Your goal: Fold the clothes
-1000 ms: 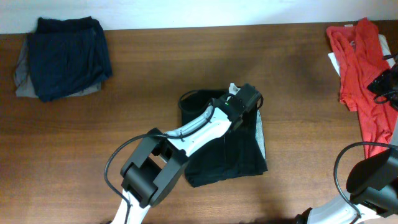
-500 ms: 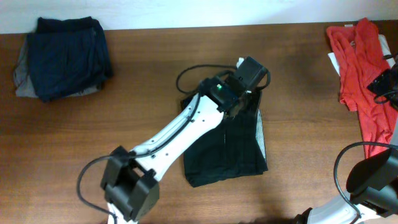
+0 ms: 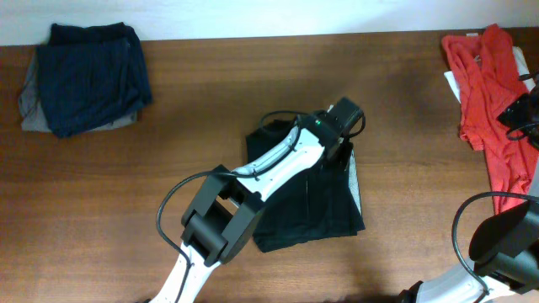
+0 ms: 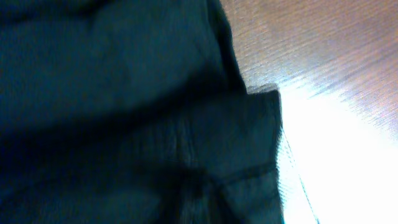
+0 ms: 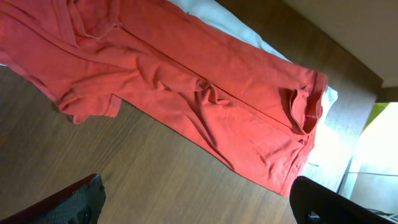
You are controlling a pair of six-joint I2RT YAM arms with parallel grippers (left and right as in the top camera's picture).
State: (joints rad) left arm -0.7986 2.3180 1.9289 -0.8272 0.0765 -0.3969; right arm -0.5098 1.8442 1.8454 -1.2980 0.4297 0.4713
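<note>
Overhead: at the middle of the tabletop (image 3: pixel 168 185) lies the black garment (image 3: pixel 320 210), with the left gripper (image 3: pixel 344 118) on its far edge, finger spread hidden. It should probably stay low and press the fold flat. The right gripper (image 5: pixel 199 208) gapes empty above the coral-red garment (image 5: pixel 205 93) by the right edge.

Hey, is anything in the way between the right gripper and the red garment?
Nothing visible. In the right wrist view the red garment lies spread on the table just ahead of the open right gripper, with only tabletop showing between them.
</note>
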